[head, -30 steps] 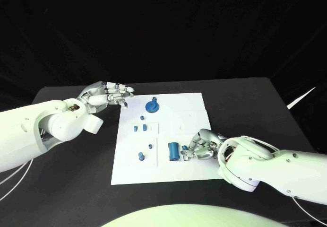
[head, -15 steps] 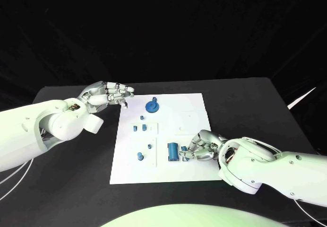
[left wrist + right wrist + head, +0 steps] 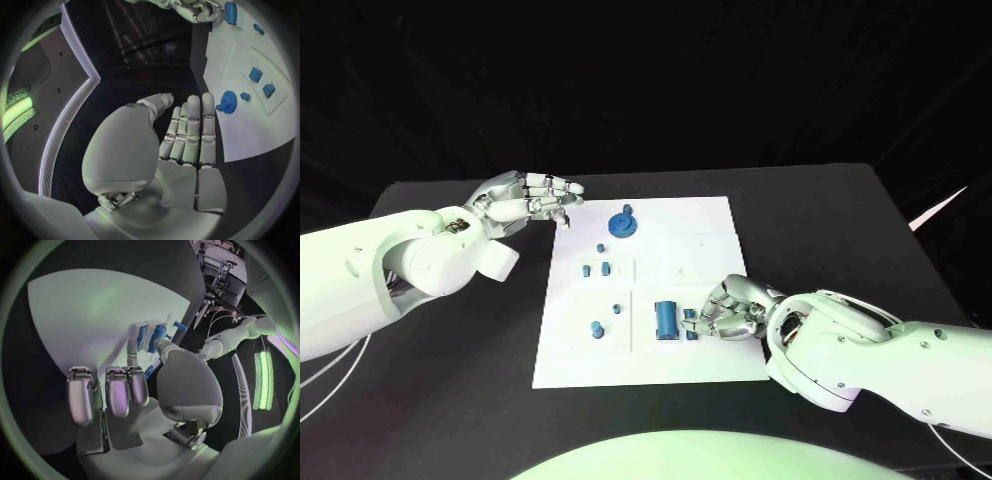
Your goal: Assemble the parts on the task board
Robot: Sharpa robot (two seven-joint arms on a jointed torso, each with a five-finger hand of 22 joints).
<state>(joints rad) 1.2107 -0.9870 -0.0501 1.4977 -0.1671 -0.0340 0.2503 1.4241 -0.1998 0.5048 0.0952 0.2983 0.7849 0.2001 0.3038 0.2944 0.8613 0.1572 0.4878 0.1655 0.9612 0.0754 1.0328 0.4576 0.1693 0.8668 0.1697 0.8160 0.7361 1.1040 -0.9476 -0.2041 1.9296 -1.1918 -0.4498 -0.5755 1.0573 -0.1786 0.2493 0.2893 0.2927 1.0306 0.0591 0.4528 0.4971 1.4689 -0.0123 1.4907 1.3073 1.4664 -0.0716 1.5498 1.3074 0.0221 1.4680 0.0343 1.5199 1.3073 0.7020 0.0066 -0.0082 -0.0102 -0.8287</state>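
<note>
**Right hand at the cylinder, left hand idle at the board's corner**

While its fingers curl down onto the board, the silver right hand [image 3: 730, 310] has its fingertips against a small blue block [image 3: 689, 322] lying just beside the larger blue cylinder [image 3: 668, 319]; the right wrist view shows thumb and a finger closing around the blue pieces [image 3: 152, 337], though whether anything is truly gripped cannot be told. Both parts sit in the lower right area of the flat white rectangular task board [image 3: 707, 220]. Left of them lie a small blue peg [image 3: 597, 328] and, higher up, a pair of small blue blocks [image 3: 597, 269]. Near the board's upper edge rests the round blue gear [image 3: 626, 224]. Beside that upper left corner hovers the silver left hand [image 3: 528, 203], over the black table [image 3: 848, 220], holding nothing (fingers straight and side by side, thumb bent in).
</note>
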